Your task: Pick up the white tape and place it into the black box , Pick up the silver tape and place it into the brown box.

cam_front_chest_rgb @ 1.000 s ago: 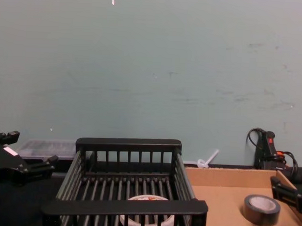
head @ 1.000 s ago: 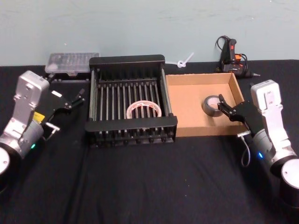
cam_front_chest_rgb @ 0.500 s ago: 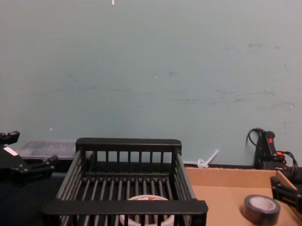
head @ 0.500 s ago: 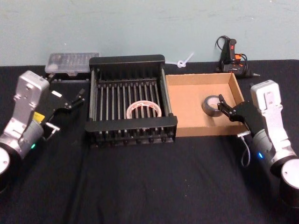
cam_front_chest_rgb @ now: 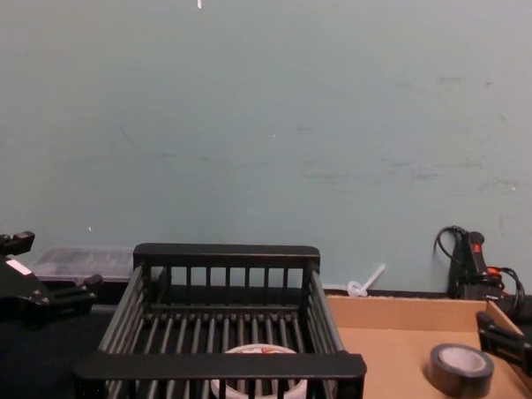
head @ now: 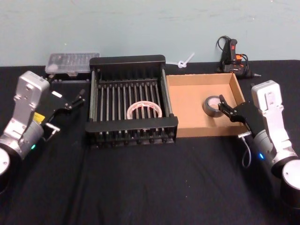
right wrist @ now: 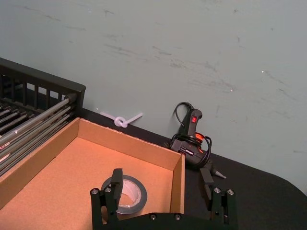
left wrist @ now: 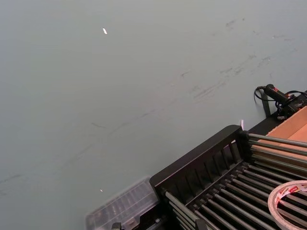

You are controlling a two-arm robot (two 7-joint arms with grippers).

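The white tape (head: 144, 110) lies flat on the slatted floor of the black box (head: 131, 124), and shows as well in the chest view (cam_front_chest_rgb: 258, 385) and the left wrist view (left wrist: 289, 197). Inside the brown box (head: 187, 101) the silver tape (head: 214, 106) rests near the right wall. My right gripper (head: 226, 107) is open, just right of the silver roll and apart from it, its fingers (right wrist: 116, 178) straddling that wall. Left of the black box my left gripper (head: 78, 97) hovers open, holding nothing.
A clear plastic case (head: 72, 62) lies behind the black box at the left. A black glue gun (head: 232, 54) with its cord and a white plastic tie (head: 185, 61) sit along the back wall. Black cloth covers the table in front of the boxes.
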